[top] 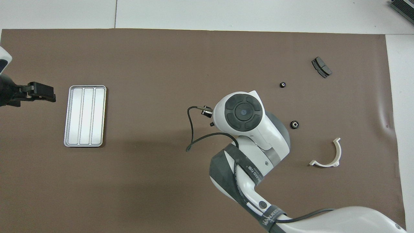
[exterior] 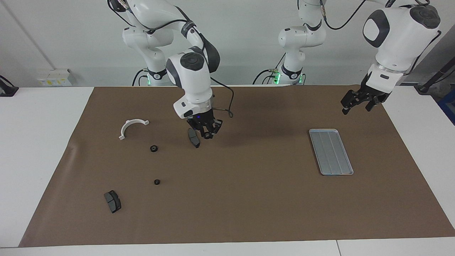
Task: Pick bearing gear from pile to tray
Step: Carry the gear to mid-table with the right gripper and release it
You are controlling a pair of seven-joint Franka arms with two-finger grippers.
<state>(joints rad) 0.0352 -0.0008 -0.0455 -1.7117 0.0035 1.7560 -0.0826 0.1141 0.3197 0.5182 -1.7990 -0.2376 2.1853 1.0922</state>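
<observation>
My right gripper hangs above the brown mat near the table's middle, beside a dark grey pad, its fingertips shut on a small dark round part that looks like a bearing gear. In the overhead view the right wrist covers that pad. Two black gears still lie in the pile, also seen as the gears. The silver tray lies bare toward the left arm's end. My left gripper waits open above the mat beside the tray.
A white half-ring bracket lies nearer to the robots than the gears. A second grey pad lies farthest from them. The brown mat covers most of the white table.
</observation>
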